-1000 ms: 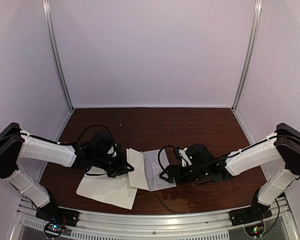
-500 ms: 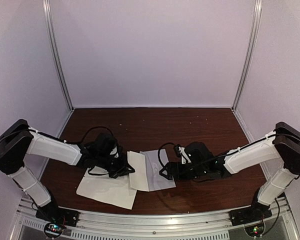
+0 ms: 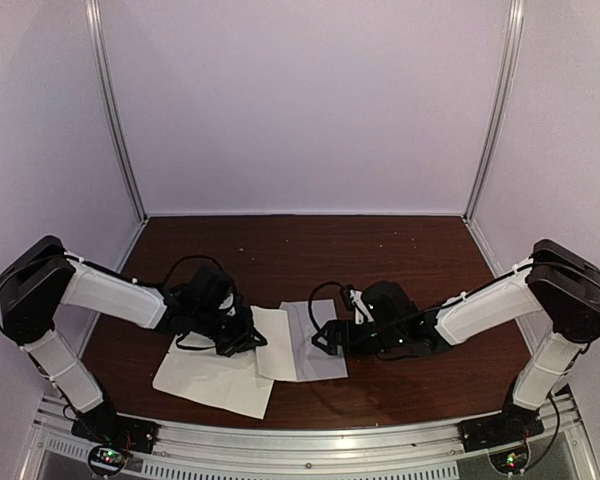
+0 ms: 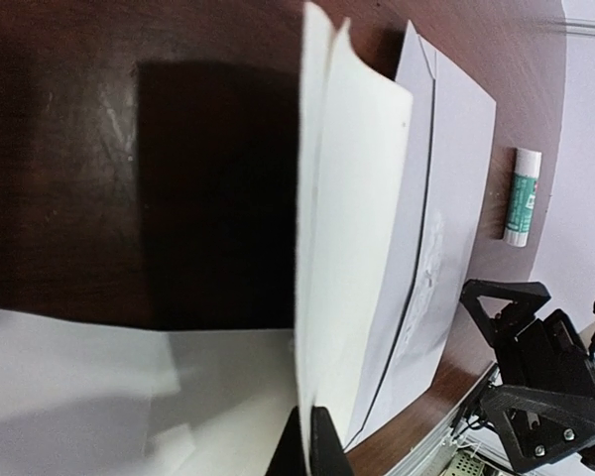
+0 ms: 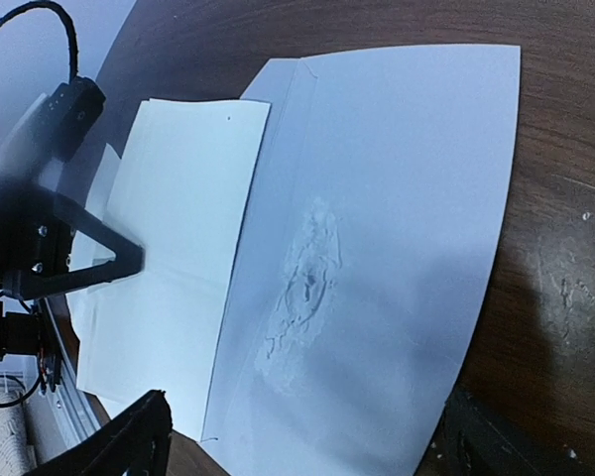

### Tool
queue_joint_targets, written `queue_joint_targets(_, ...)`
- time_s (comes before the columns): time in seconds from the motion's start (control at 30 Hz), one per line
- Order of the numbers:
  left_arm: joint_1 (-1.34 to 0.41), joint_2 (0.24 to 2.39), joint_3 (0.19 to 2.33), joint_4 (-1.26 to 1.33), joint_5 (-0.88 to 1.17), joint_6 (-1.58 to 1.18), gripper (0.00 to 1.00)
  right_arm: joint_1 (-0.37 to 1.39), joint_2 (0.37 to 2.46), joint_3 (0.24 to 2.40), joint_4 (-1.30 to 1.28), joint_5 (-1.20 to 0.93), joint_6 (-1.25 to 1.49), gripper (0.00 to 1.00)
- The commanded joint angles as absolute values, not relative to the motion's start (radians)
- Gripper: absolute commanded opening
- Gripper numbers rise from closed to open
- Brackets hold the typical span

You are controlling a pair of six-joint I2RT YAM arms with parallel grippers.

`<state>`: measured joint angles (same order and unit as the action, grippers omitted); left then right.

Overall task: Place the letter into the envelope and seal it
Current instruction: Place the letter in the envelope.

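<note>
The letter (image 4: pixel 352 248) stands on edge at the envelope's left side, pinched in the tightly closed left claw (image 4: pixel 310 446). The envelope (image 5: pixel 397 218) lies flat on the tabletop (image 3: pixel 380 260), front centre, about where it was a second ago. The right claw (image 5: pixel 302 431), jaws wide and holding nothing, has shifted slightly farther back, still over the envelope. The left arm's elbow has drawn inward. A loose sheet (image 3: pixel 215 378) lies beneath the left claw, and a glue stick (image 4: pixel 522 195) lies past the envelope.

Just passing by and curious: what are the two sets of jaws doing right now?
Left gripper: shut on the folded white paper letter.
Right gripper: open, holding nothing.
</note>
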<state>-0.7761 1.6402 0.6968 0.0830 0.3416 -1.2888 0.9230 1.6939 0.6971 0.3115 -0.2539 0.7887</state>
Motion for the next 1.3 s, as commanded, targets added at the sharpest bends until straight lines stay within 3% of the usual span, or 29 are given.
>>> queue_joint_targets(0.0, -0.761, 1.666, 0.732, 0.13, 0.364, -1.27, 0.0, 0.917, 1.732, 0.706, 0.341, -0.29, 0.786, 0.95)
queue_joint_targets(1.27, -0.767, 1.77, 0.818, 0.126, 0.386, -1.205, 0.0, 0.94, 1.781, 0.704, 0.434, -0.357, 0.817, 0.93)
